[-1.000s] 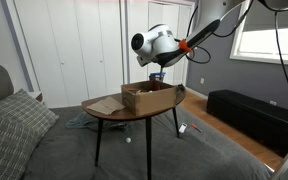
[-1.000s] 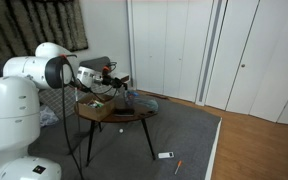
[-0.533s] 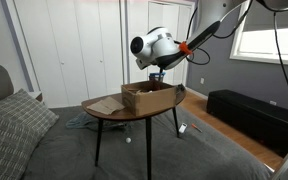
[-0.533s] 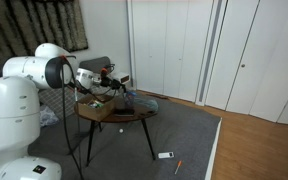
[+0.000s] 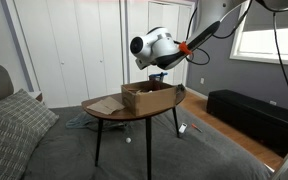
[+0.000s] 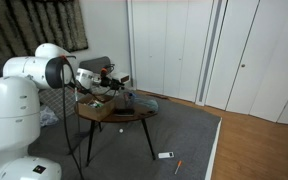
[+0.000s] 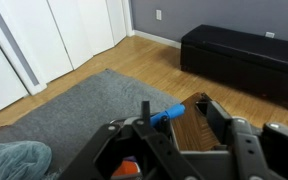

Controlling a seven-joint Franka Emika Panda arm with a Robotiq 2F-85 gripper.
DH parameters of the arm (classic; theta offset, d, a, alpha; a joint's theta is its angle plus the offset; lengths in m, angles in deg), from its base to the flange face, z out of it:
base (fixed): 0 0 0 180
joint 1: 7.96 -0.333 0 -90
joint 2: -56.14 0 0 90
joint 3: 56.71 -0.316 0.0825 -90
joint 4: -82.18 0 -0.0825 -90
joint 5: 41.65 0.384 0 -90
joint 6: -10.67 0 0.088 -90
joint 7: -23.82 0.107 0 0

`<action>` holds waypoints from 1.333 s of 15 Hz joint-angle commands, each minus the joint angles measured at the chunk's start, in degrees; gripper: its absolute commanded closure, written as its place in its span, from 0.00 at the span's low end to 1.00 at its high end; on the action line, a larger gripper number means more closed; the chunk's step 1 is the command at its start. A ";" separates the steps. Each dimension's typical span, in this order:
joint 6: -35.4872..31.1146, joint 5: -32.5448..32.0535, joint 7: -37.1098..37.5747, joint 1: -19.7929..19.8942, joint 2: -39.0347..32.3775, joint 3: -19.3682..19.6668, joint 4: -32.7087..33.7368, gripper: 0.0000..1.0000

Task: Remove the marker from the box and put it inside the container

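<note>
My gripper [image 7: 182,118] hangs with its jaws apart over brown wood. A blue marker [image 7: 167,115] lies slanted against the left finger [image 7: 144,112], and the right finger does not touch it. In both exterior views the gripper [image 5: 156,77] [image 6: 120,84] hovers just past the brown cardboard box [image 5: 146,97] on the round wooden table [image 5: 109,110]. A see-through bluish container [image 6: 134,100] stands on the table just under the gripper; the box hides it in an exterior view. The marker is too small to make out in the exterior views.
A black bench [image 7: 244,55] [image 5: 249,115] stands by the wall beyond the table. A teal cloth bundle [image 7: 19,160] lies on the grey carpet. A sofa with a cushion [image 5: 14,130] is near the table. Small items [image 6: 165,155] lie on the floor.
The jaws have gone from shut to apart and no longer clamp the marker. The arm has hardly moved.
</note>
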 commanded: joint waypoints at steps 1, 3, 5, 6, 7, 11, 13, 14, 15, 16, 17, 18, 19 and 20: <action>0.80 2.26 -0.84 0.29 1.27 -0.88 1.69 0.25; 0.88 5.00 -1.70 0.69 2.24 -1.22 2.96 0.13; 1.61 8.75 -3.06 1.05 3.19 -1.27 4.46 0.00; 2.47 10.84 -4.46 1.16 3.62 -1.23 5.11 0.00; 4.22 13.09 -6.23 1.22 4.05 -1.12 5.84 0.00; 13.60 25.09 -13.10 1.66 4.69 -1.40 12.28 0.00; 16.31 30.82 -14.30 2.04 4.35 -1.18 16.23 0.00; 17.66 33.54 -14.35 2.13 4.25 -1.10 18.04 0.00; 18.69 36.09 -13.52 2.21 3.94 -0.97 19.74 0.00; 19.42 38.79 -12.63 2.32 4.08 -0.97 20.77 0.00; 20.22 41.45 -11.79 2.40 4.05 -0.92 21.88 0.00; 21.03 44.16 -11.10 2.49 3.96 -0.86 22.94 0.00; 21.65 46.94 -10.10 2.57 3.98 -0.79 23.71 0.00; 22.08 49.39 -8.74 2.69 3.97 -0.61 24.34 0.00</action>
